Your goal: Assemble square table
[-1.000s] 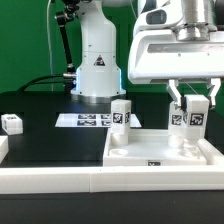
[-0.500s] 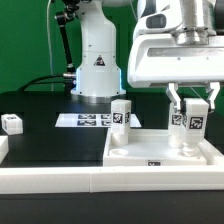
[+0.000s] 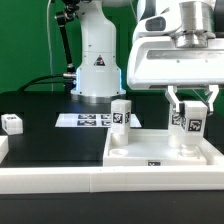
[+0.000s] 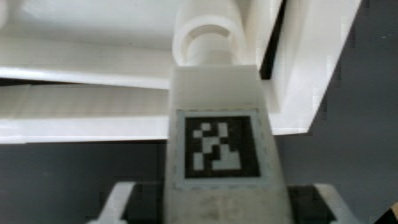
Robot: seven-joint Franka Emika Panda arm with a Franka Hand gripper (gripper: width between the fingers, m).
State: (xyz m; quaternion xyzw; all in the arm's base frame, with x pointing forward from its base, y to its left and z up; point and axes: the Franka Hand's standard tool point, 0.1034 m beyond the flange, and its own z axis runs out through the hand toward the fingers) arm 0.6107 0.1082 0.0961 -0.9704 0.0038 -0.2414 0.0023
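1. Compared with 0.5 s and 1 s ago, the claw and the leg have come down slightly. The claw (image 3: 190,112) hangs over the same corner of the tray-like top (image 3: 150,150), on the exterior view's right. The wrist above it looks slightly lower, and the tag on the leg (image 3: 189,126) sits slightly lower too.
2. My reading is that the leg is being lowered into its corner socket rather than carried. If so, this step is partly done, not finished.
3. The claw is clenched on that leg, with 1 finger pressed against each side just above the tag.
4. The leg stands upright between the fingers, with its lower end down inside the raised rim. In the wrist view the tagged leg (image 4: 222,140) runs straight out from the claw, and its far rounded end meets the white top. Whether it is fully seated cannot be told.
5. A 2nd leg (image 3: 122,114) stands upright at the top's far corner, well apart from the claw.
6. A 3rd leg (image 3: 12,123) lies loose on the black tabletop (image 3: 45,135), far toward the exterior view's left.
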